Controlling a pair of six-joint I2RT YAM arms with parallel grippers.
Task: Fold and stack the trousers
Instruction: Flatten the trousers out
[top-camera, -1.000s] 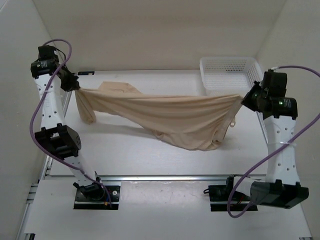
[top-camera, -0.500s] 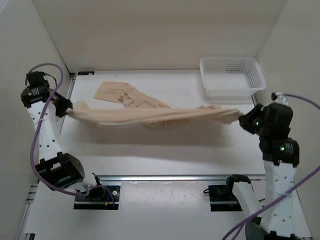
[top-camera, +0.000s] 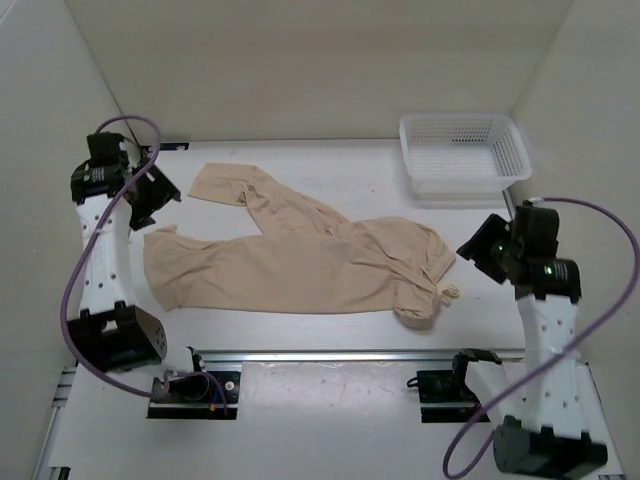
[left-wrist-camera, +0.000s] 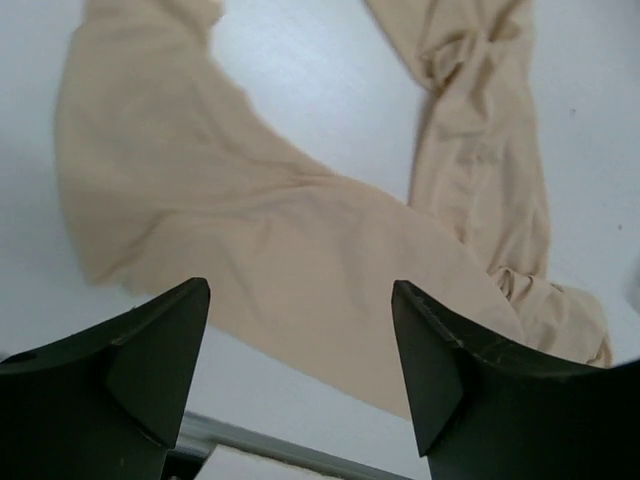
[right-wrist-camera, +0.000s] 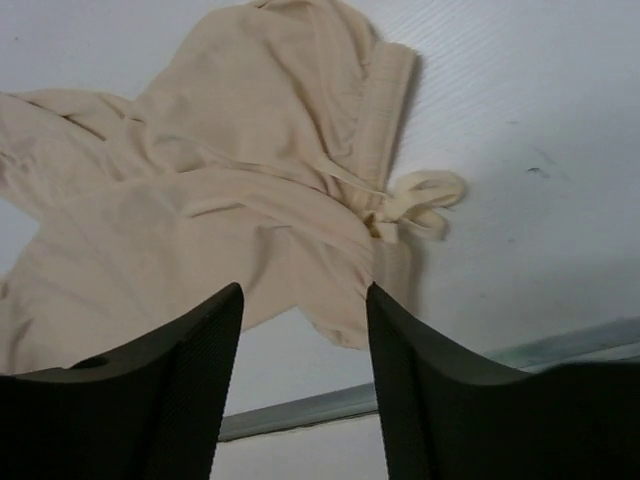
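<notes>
The trousers (top-camera: 300, 265) lie spread out on the white surface (top-camera: 340, 175), a little toward its near side, wrinkled and mostly flat. The waist end sits at the right, bunched into folds, with a knotted drawstring (top-camera: 448, 292) trailing off its right edge onto the bare surface. From there one leg runs left along the near side, and the other angles away toward the far left corner, so the two legs part in a narrow V.

The left end effector (top-camera: 158, 195) hangs above the surface just past the left end of the near leg, between the two leg ends. In the left wrist view its fingers stand wide apart, gripping no cloth (left-wrist-camera: 300, 290), with the trousers (left-wrist-camera: 280, 250) lying below.

The right end effector (top-camera: 478, 247) hovers just right of the waist. Its fingers are also spread (right-wrist-camera: 303, 292) and hold nothing; beneath them the right wrist view shows the waistband folds (right-wrist-camera: 230, 180) and the drawstring knot (right-wrist-camera: 420, 195).

A white mesh basket (top-camera: 465, 150) stands at the far right corner, well apart from the trousers.
</notes>
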